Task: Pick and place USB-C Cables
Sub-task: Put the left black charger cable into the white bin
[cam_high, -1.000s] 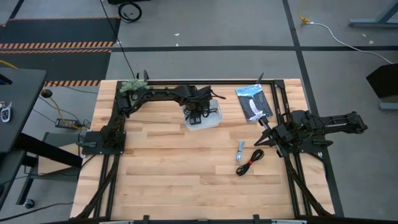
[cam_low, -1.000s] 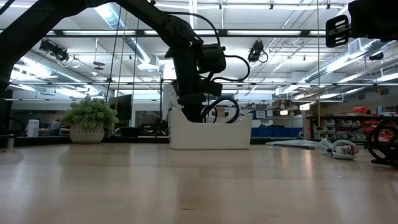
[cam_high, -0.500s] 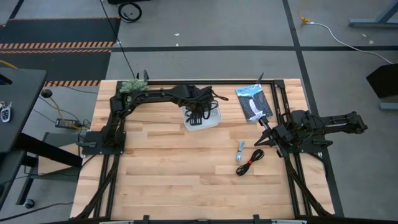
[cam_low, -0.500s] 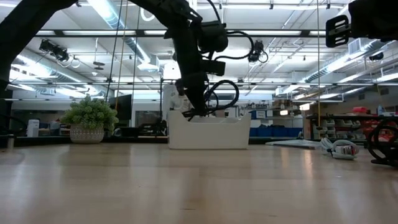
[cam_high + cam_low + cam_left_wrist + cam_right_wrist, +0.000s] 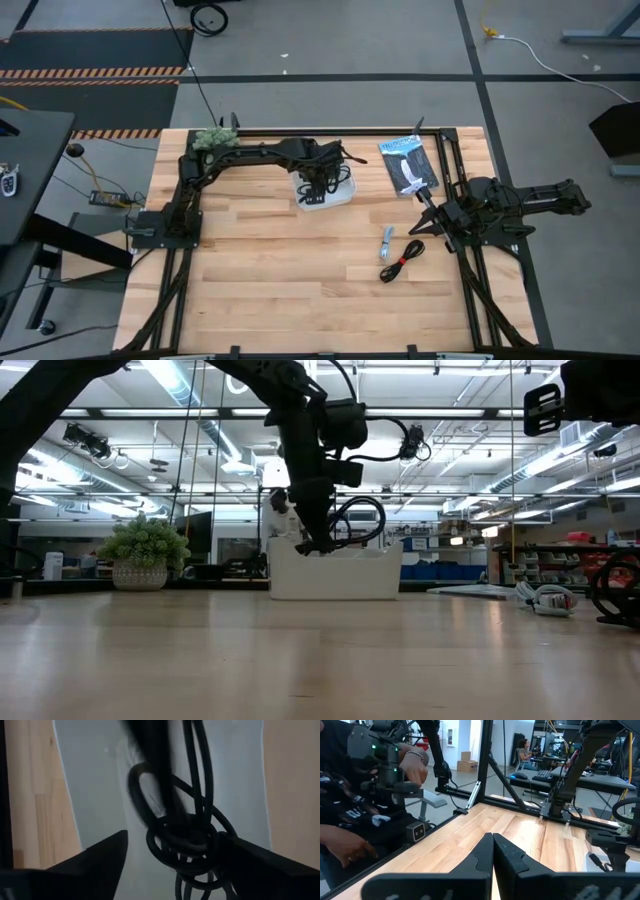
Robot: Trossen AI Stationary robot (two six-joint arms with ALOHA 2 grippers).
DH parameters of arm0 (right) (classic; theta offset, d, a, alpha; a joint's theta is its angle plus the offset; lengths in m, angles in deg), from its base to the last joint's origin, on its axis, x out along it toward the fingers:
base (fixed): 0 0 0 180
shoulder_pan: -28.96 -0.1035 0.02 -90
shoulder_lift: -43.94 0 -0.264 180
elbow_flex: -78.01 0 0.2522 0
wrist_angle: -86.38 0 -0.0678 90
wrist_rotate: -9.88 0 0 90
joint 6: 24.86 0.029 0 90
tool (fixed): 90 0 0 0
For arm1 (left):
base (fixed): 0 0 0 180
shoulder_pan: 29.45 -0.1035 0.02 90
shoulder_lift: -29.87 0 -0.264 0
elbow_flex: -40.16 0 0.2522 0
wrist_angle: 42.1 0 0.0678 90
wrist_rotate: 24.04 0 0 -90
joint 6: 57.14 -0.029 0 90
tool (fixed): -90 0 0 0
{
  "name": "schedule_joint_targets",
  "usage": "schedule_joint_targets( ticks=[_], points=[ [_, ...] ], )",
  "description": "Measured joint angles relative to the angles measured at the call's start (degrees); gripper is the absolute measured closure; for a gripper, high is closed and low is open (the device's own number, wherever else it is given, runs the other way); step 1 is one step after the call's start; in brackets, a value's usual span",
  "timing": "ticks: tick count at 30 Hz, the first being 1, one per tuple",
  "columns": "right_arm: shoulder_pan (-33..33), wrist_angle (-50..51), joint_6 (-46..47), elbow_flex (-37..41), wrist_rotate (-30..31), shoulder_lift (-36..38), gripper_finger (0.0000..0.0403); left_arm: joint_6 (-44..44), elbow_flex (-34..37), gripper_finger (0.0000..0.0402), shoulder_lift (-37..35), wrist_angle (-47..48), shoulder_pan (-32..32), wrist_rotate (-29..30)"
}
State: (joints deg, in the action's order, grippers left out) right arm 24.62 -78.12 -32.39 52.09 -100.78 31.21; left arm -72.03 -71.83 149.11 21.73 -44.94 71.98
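Note:
My left gripper [image 5: 318, 186] hangs open over the white bin [image 5: 340, 196] at the table's far middle, pointing steeply down. A black coiled cable [image 5: 186, 845] sits between its spread fingers; in the low view the coil [image 5: 360, 520] stands above the bin's rim [image 5: 335, 552]. A short light blue-grey cable [image 5: 387, 243] and a black cable with a red tie [image 5: 402, 262] lie on the wood at the right. My right gripper [image 5: 421, 197] waits shut at the right edge, fingers together [image 5: 493, 845]. My left gripper's fingers stand wide on either side of the black coil. The coil's loops [image 5: 212, 837] overlap the edge of one finger [image 5: 240, 860] in the wrist view. I cannot tell whether they touch it. The coil is up above the bin's floor.
A flat dark packet with white print [image 5: 407, 166] lies at the far right beside the frame. A small potted plant [image 5: 213, 138] stands at the far left corner. Bare wood fills the table's near half [image 5: 290, 280]. A person sits beyond the near edge.
My left gripper has risen out of the white bin, and the black coil has come up with it, from half inside the bin to above its rim. The right arm has kept still.

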Motion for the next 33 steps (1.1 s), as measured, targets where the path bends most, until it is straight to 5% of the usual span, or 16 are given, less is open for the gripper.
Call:
schedule_joint_targets(
  ticks=[10, 17, 23, 27, 33],
  points=[
    [0.0, 0.01, 0.0, 0.0, 0.02, 0.0, 0.0387, -2.32, 0.0, 0.0068, -1.09, 3.61, 0.42, 4.83],
    [-0.02, 0.0, 0.0, 0.0, 0.02, 0.0, 0.0387, -11.16, -0.02, 0.0068, -0.77, 8.65, 2.4, 15.52],
    [-0.01, 0.02, -0.02, 0.01, 0.02, 0.0, 0.0387, -14.38, -0.02, 0.0068, -0.87, 6.9, 4.42, 8.88],
    [-0.02, 0.02, -0.02, 0.02, 0.02, 0.0, 0.0387, -16.33, -0.02, 0.0073, -0.87, 8.88, 5.7, 16.03],
    [0.0, 0.02, -0.02, 0.02, 0.04, 0.0, 0.0387, -15.98, -0.02, 0.0098, -0.98, 8.86, 6.3, 19.08]
  ],
)
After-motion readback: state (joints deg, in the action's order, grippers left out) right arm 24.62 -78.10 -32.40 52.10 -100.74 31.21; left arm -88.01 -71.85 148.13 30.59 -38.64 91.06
